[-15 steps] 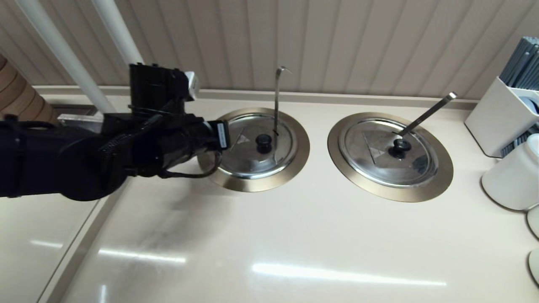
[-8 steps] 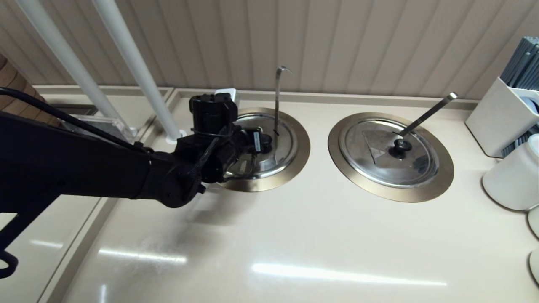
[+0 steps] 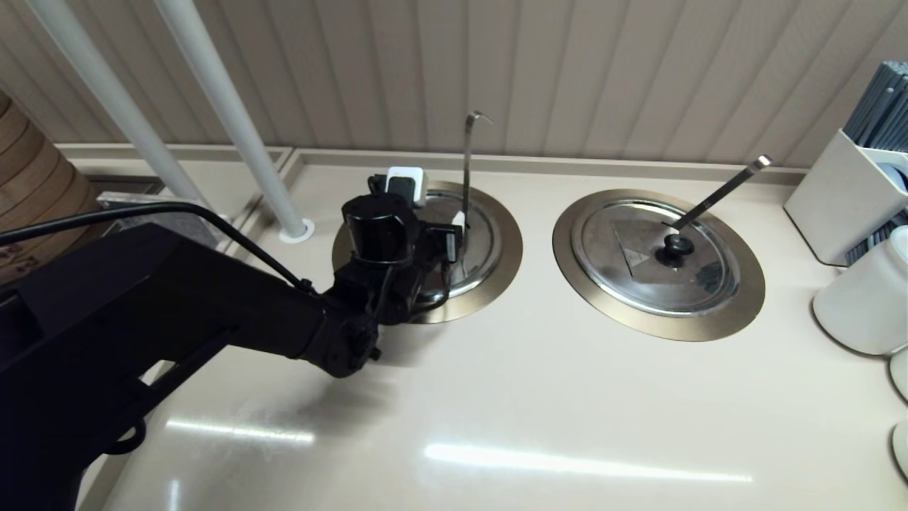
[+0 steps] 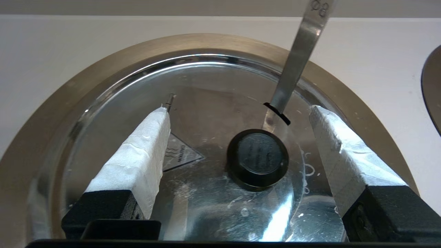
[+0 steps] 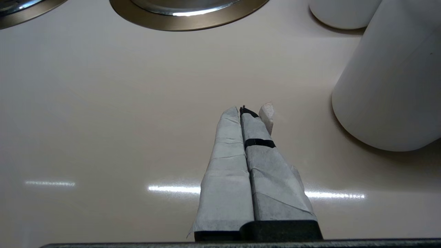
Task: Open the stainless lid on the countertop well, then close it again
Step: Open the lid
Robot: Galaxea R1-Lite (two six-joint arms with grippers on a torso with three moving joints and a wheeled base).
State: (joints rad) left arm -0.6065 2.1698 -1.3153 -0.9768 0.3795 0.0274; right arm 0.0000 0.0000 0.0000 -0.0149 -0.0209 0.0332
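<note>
Left claw (image 4: 239, 112) hangs over the lid (image 4: 206, 103), fingers (image 4: 137, 155) spread wide, nothing between them but air and the knob (image 4: 257, 159) below. Knob sits nearer the right-frame finger than the other; neither finger touches it. Ladle handle (image 4: 296, 58) rises from the notch just behind the knob, between the fingers' tips, so room there is tight.

Head view: lid (image 3: 479, 245) is centre frame, seated flat in the well (image 3: 496, 284), bronze ring showing all round where the arm doesn't cover it. Left claw (image 3: 443, 241) and wrist hide the lid's left half and knob. Hooked handle (image 3: 468, 163) stands nearly upright. Twin lid (image 3: 649, 252) lies right of centre, well apart, w/ bare surface (image 3: 539, 411) between and in front. White pole (image 3: 227, 113) upper left, near the arm.

Wrist view only: lid is shiny, smeared w/ white specks, triangular mark (image 4: 179, 155) by the left-frame finger.

Right claw (image 5: 246, 113) appears in its own wrist view only: fingers pressed together, holding nothing, low over bare surface, white container (image 5: 389, 86) just beside, at right of frame.
</note>
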